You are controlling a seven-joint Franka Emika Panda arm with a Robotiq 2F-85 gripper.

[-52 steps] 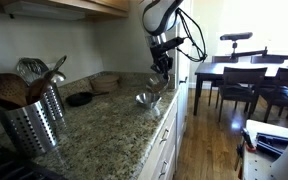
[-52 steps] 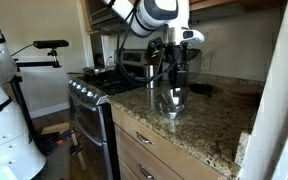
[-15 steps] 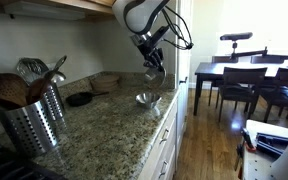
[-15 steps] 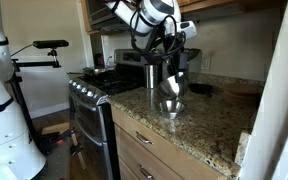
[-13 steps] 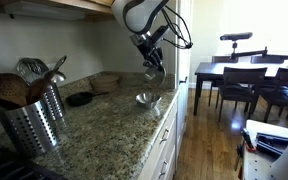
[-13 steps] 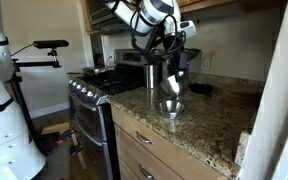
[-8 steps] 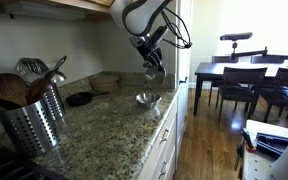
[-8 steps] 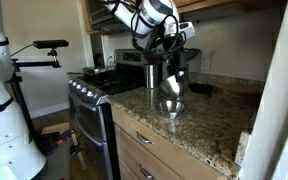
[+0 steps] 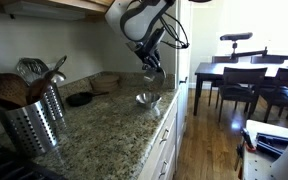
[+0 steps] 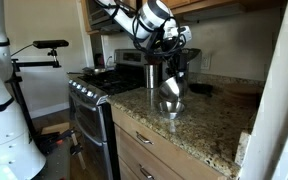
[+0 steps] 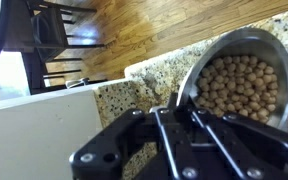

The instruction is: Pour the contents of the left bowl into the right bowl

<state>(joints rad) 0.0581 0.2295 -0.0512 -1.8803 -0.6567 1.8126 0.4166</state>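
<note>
My gripper (image 11: 181, 100) is shut on the rim of the left bowl (image 11: 234, 80), a small shiny steel bowl full of small round tan pellets (image 11: 229, 88). In both exterior views the gripper (image 9: 152, 64) holds this bowl (image 10: 174, 85) tilted in the air, just above the counter. Directly below it, the right bowl (image 9: 144, 98), its steel twin, stands on the granite counter (image 9: 104, 135) near the front edge. That same right bowl (image 10: 170, 107) shows under the held one. What lies inside the right bowl I cannot make out.
A perforated steel utensil holder (image 9: 34, 120) with wooden spoons stands near the camera. A dark flat dish (image 9: 79, 99) and a woven basket (image 9: 106, 80) lie by the wall. A stove (image 10: 89, 90) adjoins the counter. A dining table with chairs (image 9: 249, 75) stands beyond the counter.
Over the last seconds the gripper has lifted the bowl off the counter and tipped it over the other bowl. In the last second the wrist turned a little further.
</note>
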